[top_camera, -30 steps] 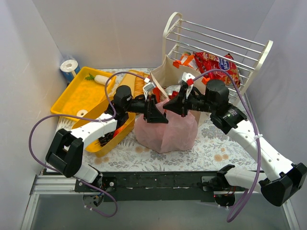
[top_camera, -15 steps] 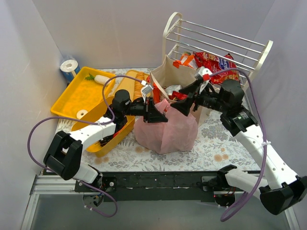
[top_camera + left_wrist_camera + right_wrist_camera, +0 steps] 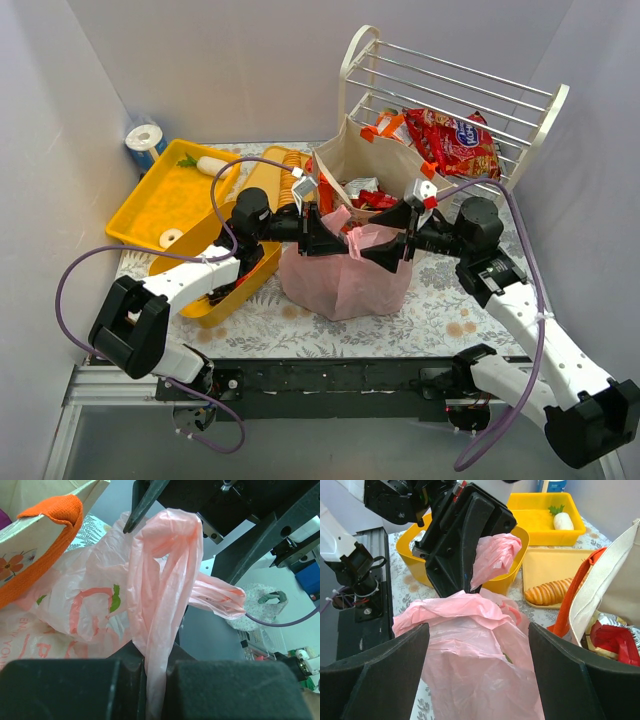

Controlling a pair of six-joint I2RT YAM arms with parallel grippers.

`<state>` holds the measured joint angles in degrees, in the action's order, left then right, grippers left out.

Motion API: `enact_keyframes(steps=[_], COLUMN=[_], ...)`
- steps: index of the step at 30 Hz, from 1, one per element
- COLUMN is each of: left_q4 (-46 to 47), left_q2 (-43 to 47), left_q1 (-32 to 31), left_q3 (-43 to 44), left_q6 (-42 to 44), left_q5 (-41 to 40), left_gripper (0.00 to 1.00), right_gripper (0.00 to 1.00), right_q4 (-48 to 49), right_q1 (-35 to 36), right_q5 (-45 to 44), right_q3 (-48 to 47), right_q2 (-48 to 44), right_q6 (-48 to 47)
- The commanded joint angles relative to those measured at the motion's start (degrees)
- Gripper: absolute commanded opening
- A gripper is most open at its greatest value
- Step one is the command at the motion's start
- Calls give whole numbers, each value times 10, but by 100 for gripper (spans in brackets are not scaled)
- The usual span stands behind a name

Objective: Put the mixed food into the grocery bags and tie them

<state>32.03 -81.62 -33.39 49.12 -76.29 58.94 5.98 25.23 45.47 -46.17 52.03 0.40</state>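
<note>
I am tying the pink bag [image 3: 345, 285], which is sitting in the middle of the top view on the flowered table [image 3: 435, 305], just in front of the beige tote [image 3: 365, 165]. My left tool [image 3: 157, 680] is clamping fully down on one handle loop [image 3: 165, 565], drawing it up into a twisted rope of film. My right tool [image 3: 475, 675] is standing wide open with nothing in it, its fingers straddling the second handle [image 3: 447, 607], a crumpled ridge in the centre of the right wrist view. To do this well, I judge the right tool should drop over that ridge and close low, where the film is bunching thick and is not a single slippery layer, then cross it over the taut loop. The plastic is thin, translucent and limp, printed in darker pink and green, so it is likely to slide and stretch sooner than hold a shape. The tote looks stiff and boxy by contrast, with a woven orange strap [image 3: 50, 510] at the upper left of the left wrist view. What is lying inside the pink bag I cannot quite make out through the film.
</note>
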Motion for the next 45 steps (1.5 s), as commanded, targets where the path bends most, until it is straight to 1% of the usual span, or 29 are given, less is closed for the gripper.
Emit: enact_keyframes(steps=[1, 3, 6, 7, 11, 13, 20, 23, 31, 34, 35, 38, 45], left_q4=[15, 14, -1, -9, -19, -14, -16, -20, -34, -26, -25, -25, -13], left_q2=[24, 24, 31, 32, 34, 33, 38, 43, 50, 50, 50, 49, 39], left_q1=[-2, -2, -2, -2, 1, 1, 2, 2, 3, 3, 3, 3, 3], left_q3=[-3, -3, -2, 0, 6, 5, 4, 4, 7, 4, 4, 3, 0], left_q6=[4, 4, 18, 24, 26, 22, 25, 27, 38, 33, 33, 32, 24], left_q5=[13, 14, 11, 9, 13, 16, 19, 19, 11, 11, 12, 8, 10], left_gripper=[0, 0, 0, 0, 0, 0, 0, 0, 0, 0, 0, 0, 0], right_gripper=[87, 87, 87, 88, 90, 91, 91, 89, 91, 91, 91, 91, 91], right_q4=[89, 98, 76, 63, -40, -56, -55, -77, -95, -67, -43, -22, 91], right_q1=[0, -1, -9, -11, -16, -17, -18, -21, -37, -37, -37, -38, -33], right_q5=[21, 23, 15, 14, 10, 15, 27, 22, 10, 16, 17, 13, 14], right_q3=[5, 3, -10, -15, -55, -59, -45, -49, -51, -32, -21, -5, 43], right_q2=[6, 7, -14, -20, -42, -45, -40, -34, -69, -64, -60, -52, -33], right_q6=[-31, -31, -41, -45, -90, -98, -108, -118, -119, -98, -84, -60, 20])
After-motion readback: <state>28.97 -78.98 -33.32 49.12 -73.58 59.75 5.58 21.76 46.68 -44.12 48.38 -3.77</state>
